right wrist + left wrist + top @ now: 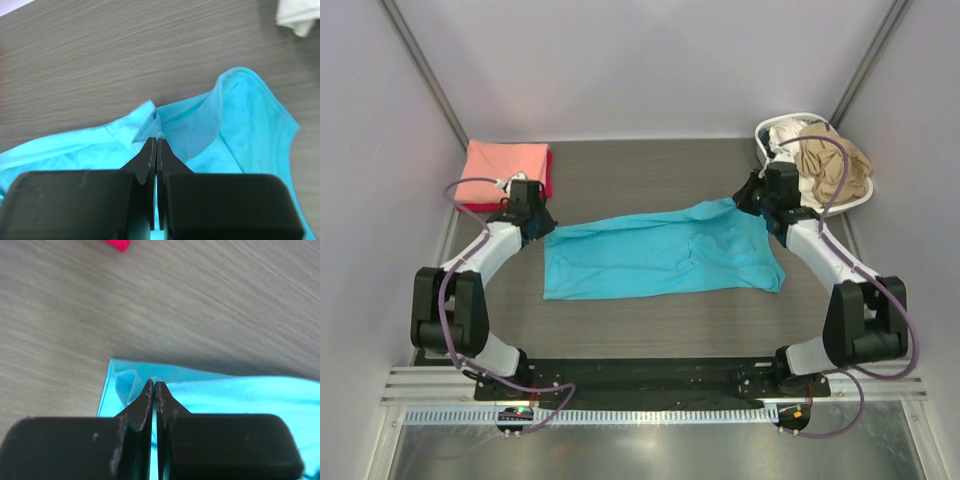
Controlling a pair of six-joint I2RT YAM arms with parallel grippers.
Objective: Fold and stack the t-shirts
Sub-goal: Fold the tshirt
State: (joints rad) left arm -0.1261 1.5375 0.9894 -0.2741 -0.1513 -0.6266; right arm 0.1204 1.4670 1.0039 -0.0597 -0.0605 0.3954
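Both wrist views show what the top view cannot. The left gripper (154,382) has its jaws pressed together on a small fold at the turquoise shirt's (240,395) corner. The right gripper (156,139) is likewise closed, pinching a raised tuck of the same shirt, with cloth ridged up beside it.

Only the top view gives the layout. Both arms rise from the near edge, elbows bent outward, forearms reaching in and away. The shirt lies spread across the middle of the table (650,165), stretched between the grippers: the left one at its left end, the right one at its far right corner.

Farther back, a folded pink shirt (505,170) sits at the far left. At the far right, a basket (790,118) holds a tan shirt (830,160) and white cloth (785,133). The right wrist view catches just a corner of that white cloth.
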